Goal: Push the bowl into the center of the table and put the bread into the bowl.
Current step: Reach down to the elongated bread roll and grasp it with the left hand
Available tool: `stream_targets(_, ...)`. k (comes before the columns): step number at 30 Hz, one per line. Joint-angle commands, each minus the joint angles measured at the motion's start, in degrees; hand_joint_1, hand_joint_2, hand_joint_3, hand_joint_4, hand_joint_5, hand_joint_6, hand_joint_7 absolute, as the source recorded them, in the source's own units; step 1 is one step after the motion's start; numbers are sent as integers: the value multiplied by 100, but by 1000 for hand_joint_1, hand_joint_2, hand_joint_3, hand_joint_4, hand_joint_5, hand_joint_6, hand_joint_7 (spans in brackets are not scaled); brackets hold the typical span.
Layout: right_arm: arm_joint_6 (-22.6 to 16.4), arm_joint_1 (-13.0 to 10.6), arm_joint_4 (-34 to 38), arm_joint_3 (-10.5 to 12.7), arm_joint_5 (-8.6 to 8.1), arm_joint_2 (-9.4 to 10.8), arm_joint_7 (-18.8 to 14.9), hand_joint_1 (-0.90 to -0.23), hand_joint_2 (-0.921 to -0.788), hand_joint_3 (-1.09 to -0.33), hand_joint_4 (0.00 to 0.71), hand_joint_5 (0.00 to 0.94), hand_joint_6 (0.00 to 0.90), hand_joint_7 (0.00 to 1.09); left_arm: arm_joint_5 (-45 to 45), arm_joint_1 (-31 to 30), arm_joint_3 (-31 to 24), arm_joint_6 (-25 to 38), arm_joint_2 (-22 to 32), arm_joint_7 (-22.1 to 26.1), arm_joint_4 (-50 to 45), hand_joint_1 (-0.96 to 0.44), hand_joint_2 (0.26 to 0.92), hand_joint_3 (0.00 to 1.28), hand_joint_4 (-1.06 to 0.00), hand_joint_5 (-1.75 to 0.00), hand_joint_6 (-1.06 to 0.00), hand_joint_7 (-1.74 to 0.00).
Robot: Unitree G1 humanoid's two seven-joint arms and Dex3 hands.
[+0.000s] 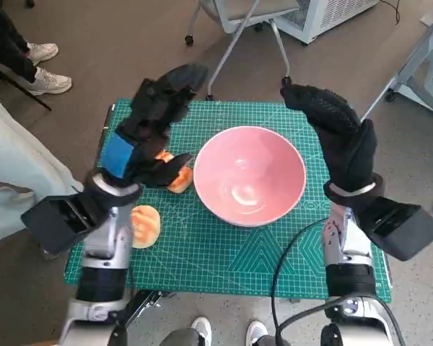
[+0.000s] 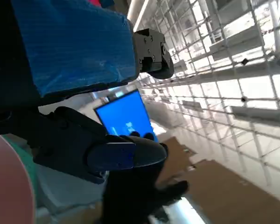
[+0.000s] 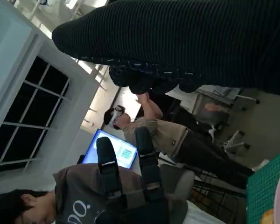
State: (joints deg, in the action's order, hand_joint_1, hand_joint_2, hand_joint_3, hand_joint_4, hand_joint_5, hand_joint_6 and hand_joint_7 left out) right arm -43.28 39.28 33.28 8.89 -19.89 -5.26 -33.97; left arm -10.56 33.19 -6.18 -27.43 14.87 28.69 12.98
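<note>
**Pink bowl mid-mat, both hands up and empty**

Pink and glossy, the bowl (image 1: 250, 174) sits near the middle of the green cutting mat (image 1: 274, 259) that covers the table, and there is nothing inside it. Just off its rim, on the robot's left, lies one piece of bread (image 1: 180, 180), partly hidden under the left hand (image 1: 153, 122). A second piece of bread (image 1: 145, 225) lies nearer the robot, clear of the bowl. The left hand hovers above the mat with its fingers spread, gripping nothing. On the other side the right hand (image 1: 337, 133) is raised beside the bowl, gloved fingers extended and apart, also empty. The right wrist view shows two people (image 3: 168, 135) and a blue screen (image 3: 113, 150) behind.
</note>
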Motion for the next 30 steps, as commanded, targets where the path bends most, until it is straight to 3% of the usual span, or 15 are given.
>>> stream_targets(1,88,-163,-21,-17,73,-20,77,-724,-921,-734,188,0,2,597,965,152,-93,190,864,-253,-220,-509,899,244,-211,-26,0,-606)
stream_targets(4,88,-173,-35,-21,71,-22,100,-722,-921,-735,187,0,1,599,1475,195,24,740,1406,-133,-403,-346,817,135,-232,-26,-45,-583)
stream_targets(6,86,-177,-41,-23,74,-22,115,-719,-921,-736,186,0,0,600,1797,182,111,1160,1667,-88,-622,-179,771,75,-251,-17,-135,-485)
stream_targets(11,87,-179,-27,-27,42,-20,123,-712,-921,-738,186,0,-1,601,2463,114,324,2151,2051,-54,-1202,47,749,30,-259,-4,-301,-237)
stream_targets(15,93,-168,15,-17,17,-14,119,-709,-921,-739,185,0,-1,600,2861,90,495,2683,2158,-83,-1451,106,750,19,-247,-1,-346,-119)
stream_targets(22,116,-160,67,8,-46,-12,85,-708,-921,-738,185,0,-1,599,3198,176,804,3100,2177,-94,-1295,147,758,17,-214,0,-348,-63)
stream_targets(30,111,-143,144,33,-79,-5,63,-707,-921,-738,185,0,-1,598,3353,387,1178,2996,2201,6,-719,213,768,19,-184,0,-344,-32)
